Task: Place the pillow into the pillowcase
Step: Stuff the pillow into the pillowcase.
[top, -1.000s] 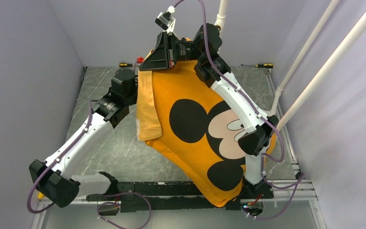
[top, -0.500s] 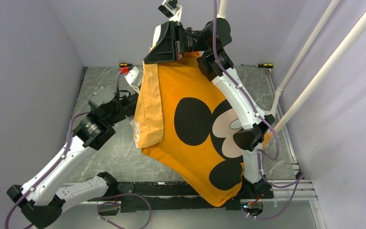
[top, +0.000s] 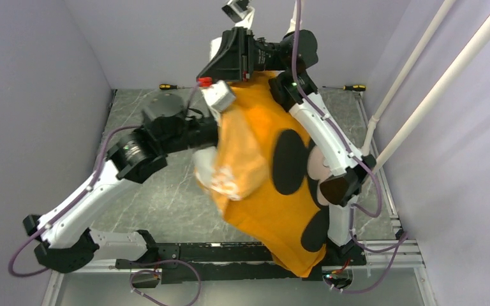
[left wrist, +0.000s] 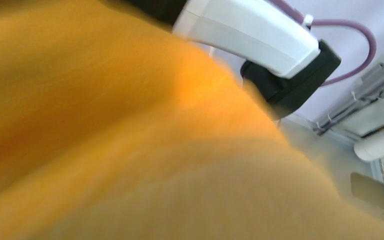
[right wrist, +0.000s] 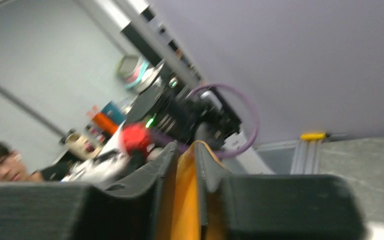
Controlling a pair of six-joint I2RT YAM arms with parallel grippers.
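Swung in against the hanging pillowcase [top: 274,210], the left gripper's grip is unreadable. Upper centre, the right gripper [right wrist: 186,160] pinches the top hem. Likely settling the pillow; next comes a downward shake.

The right hand [right wrist: 186,151] clamps the orange pillowcase [right wrist: 186,202].

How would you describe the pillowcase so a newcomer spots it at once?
From above, find the grey marbled table. Over its middle the pillowcase hangs as a big draped cloth, pinched by the right gripper, which is held high at the far side. It is the only large orange-yellow thing in view, printed with round black mouse ears.
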